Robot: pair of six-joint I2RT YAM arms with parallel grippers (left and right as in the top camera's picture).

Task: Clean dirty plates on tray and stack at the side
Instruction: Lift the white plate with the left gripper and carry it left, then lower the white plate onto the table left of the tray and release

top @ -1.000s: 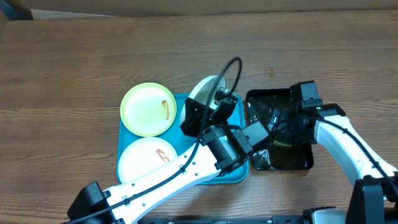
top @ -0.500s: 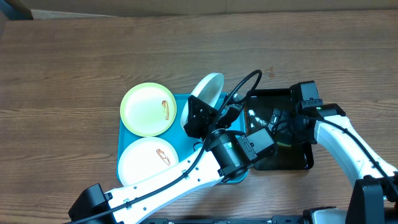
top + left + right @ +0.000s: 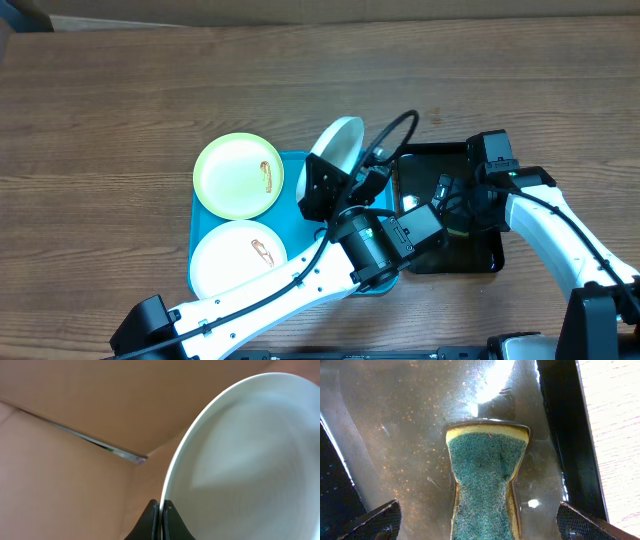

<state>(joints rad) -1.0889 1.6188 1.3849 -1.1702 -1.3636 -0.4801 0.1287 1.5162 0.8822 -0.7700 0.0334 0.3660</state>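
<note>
- The green plate point(image 3: 238, 176) sits at the far left, flat, with a reddish smear near its right edge. It rests on the tray's far-left corner and partly overhangs the table point(image 3: 120, 90).
- Just in front of it, a white plate point(image 3: 238, 258) lies flat in the tray point(image 3: 286, 210), also with a reddish-brown smear on its right side.
- The left gripper point(image 3: 161, 510) is above the tray's right part, its jaws pinched tight on the rim of the second white plate point(image 3: 240, 460).
- That plate is lifted and tilted up on edge over the tray's far-right corner; the face that shows looks clean.
- The black tray point(image 3: 485, 262) lies just right of the blue one, its bottom wet and shiny.
- A sponge point(image 3: 485, 475), green side up, lies flat in the black tray.
- The right gripper point(image 3: 479, 522) hangs over the sponge with its jaws spread wide, both fingers clear of it.
</note>
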